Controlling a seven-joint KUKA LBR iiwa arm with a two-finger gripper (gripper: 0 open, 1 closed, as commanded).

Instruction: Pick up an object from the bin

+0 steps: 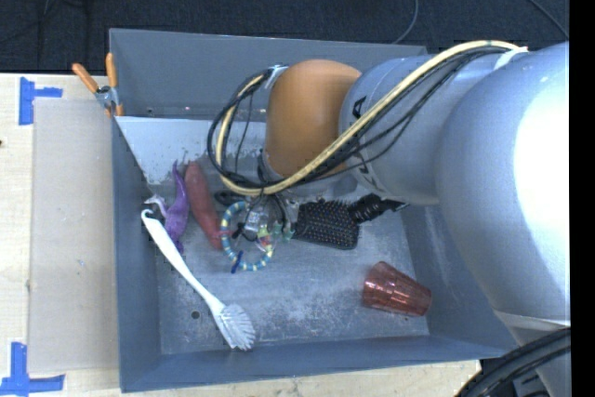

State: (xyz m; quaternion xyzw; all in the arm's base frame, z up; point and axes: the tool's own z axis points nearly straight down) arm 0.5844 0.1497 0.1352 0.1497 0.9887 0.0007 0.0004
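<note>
My gripper point(257, 222) hangs below the orange wrist cover, low in the middle of the bin. It is right over a ring of coloured beads point(227, 220), which lies around and under it. A black hairbrush point(326, 224) lies just to its right. To its left, a dull red oblong thing point(201, 200) is touching the bead ring. Whether anything is in the gripper is hidden.
A purple floppy thing point(176, 209) lies by the left wall. A white dish brush point(191, 276) runs diagonally from there to the front. A red translucent cup point(396, 291) lies on its side at the front right. The arm covers the bin's right side.
</note>
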